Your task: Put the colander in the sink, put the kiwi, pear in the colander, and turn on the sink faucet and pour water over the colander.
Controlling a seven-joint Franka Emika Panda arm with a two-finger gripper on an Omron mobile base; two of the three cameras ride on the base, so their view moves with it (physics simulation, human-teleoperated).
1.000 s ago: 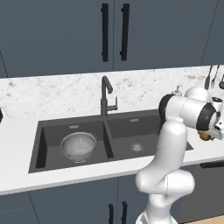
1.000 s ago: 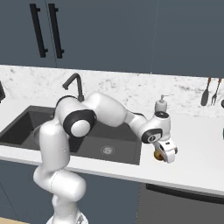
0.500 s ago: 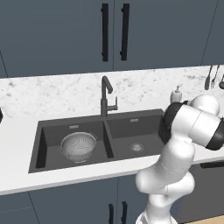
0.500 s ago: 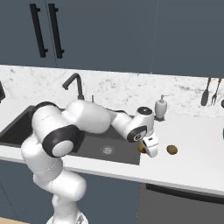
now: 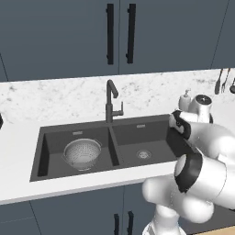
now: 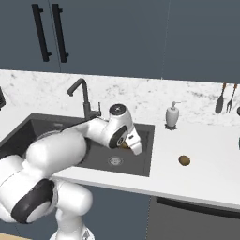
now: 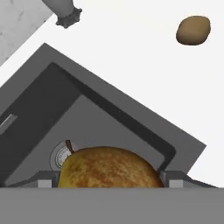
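Note:
My gripper (image 6: pixel 129 145) is shut on the pear (image 7: pixel 109 168), a golden yellow-orange fruit with a short stem, and holds it over the right basin of the dark sink (image 6: pixel 137 165), above its round drain (image 7: pixel 59 155). The brown kiwi (image 6: pixel 184 160) lies on the white counter to the right of the sink, also seen as the kiwi (image 7: pixel 193 29) in the hand view. The silver colander (image 5: pixel 82 153) sits in the left basin of the sink (image 5: pixel 42 142). The dark faucet (image 5: pixel 110 98) stands behind the divider, with no water running.
A white soap dispenser (image 6: pixel 172 116) stands behind the sink's right corner. Utensils (image 6: pixel 225 98) hang on the wall at the far right. Dark cabinets run above the marble backsplash. The robot's own arm hides the sink's right end in the left base view.
The arm has swung left from the counter to over the right basin, carrying the pear. The kiwi has stayed on the counter.

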